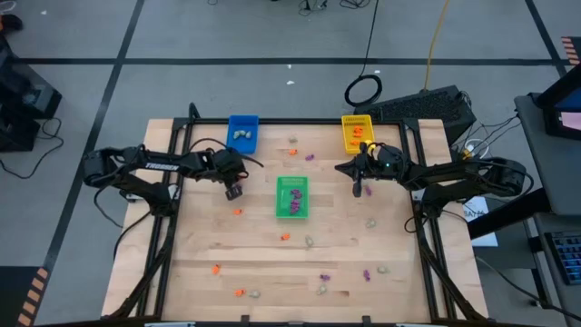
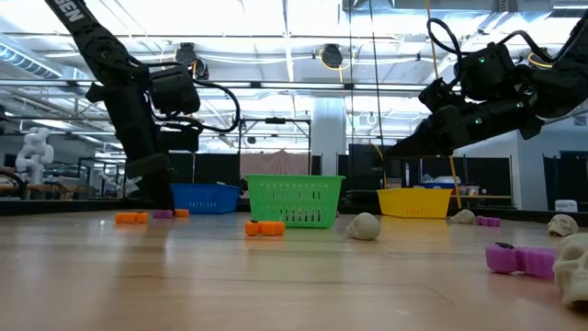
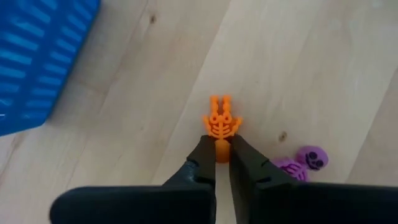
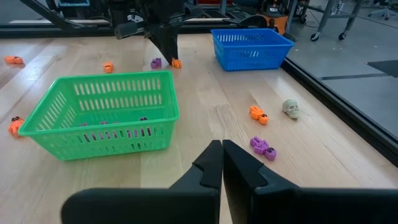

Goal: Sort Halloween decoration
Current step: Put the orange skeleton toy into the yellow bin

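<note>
**Left arm picking an orange skeleton**

Left pincer [image 3: 223, 163] down on the bench [image 1: 272, 263] near the blue tray [image 1: 242, 133], closed on orange skeleton [image 3: 221, 126]. Next: lift, carry across to yellow tray [image 1: 357, 133]. Right pincer [image 4: 222, 163] idle, closed, empty, by green tray [image 1: 291, 197].

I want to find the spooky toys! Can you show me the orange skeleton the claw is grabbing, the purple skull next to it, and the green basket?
orange skeleton [image 3: 219, 124]: left wrist view, on its ribs.
purple skull [image 3: 311, 157]: left wrist view, on its face.
green basket [image 4: 106, 99]: right wrist view, on its near wall.
</note>
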Tool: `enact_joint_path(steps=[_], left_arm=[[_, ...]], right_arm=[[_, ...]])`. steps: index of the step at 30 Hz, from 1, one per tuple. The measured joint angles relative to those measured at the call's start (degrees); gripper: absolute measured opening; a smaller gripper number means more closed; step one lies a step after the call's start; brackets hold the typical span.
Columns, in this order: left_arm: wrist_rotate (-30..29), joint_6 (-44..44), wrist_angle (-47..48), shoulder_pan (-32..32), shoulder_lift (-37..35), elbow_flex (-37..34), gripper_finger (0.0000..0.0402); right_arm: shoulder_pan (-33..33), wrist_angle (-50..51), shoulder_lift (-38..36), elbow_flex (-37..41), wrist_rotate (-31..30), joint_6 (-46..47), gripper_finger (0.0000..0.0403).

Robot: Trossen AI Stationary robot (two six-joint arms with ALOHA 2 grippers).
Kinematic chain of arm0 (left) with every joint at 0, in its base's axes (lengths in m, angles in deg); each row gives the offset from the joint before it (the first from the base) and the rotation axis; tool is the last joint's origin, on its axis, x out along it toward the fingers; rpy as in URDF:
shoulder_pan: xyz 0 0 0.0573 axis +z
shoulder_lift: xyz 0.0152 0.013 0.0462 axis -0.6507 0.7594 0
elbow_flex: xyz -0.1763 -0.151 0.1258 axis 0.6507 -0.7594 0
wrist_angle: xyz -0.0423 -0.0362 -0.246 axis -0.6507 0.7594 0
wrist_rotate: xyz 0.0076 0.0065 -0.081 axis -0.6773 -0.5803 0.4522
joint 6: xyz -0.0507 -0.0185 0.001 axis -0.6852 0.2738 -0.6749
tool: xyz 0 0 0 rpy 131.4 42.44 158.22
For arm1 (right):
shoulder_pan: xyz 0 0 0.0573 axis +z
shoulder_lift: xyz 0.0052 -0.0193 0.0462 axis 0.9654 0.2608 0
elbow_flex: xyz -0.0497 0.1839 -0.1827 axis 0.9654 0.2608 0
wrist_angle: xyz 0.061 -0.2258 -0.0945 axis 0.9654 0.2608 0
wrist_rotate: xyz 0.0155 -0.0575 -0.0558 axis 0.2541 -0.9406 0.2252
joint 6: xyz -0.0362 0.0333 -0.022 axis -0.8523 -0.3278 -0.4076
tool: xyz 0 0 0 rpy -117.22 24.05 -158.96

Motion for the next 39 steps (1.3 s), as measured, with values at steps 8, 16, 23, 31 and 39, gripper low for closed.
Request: enact_joint_path(steps=[8, 16, 23, 31, 39], left_arm=[[-2.2, -2.4, -7.1, -0.5, -3.0, -0.2, 0.0010], [-3.3, -5.6, -24.1, -3.1, -4.4, -0.2, 0.0008], [-4.1, -7.4, -36.8, -6.0, -2.7, -0.1, 0.0007], [-11.2, -5.6, -50.9, -11.0, 0.6, -0.1, 0.0006], [-22.7, 1.5, -57.6, -17.2, 4.5, 1.8, 0.0006]], right_arm=[[0.0, -0.5, 0.0, 0.0, 0.0, 0.2, 0.0000], [0.0, -3.2, 0.0, 0.0, 0.3, 3.9, 0.0000], [0.3, -3.4, 0.0, -3.6, -0.5, 11.5, 0.0003], [5.6, 1.5, 0.9, -10.6, -8.4, 15.4, 0.0071], [12.1, -0.7, 4.1, -16.3, -15.6, 16.5, 0.0152]])
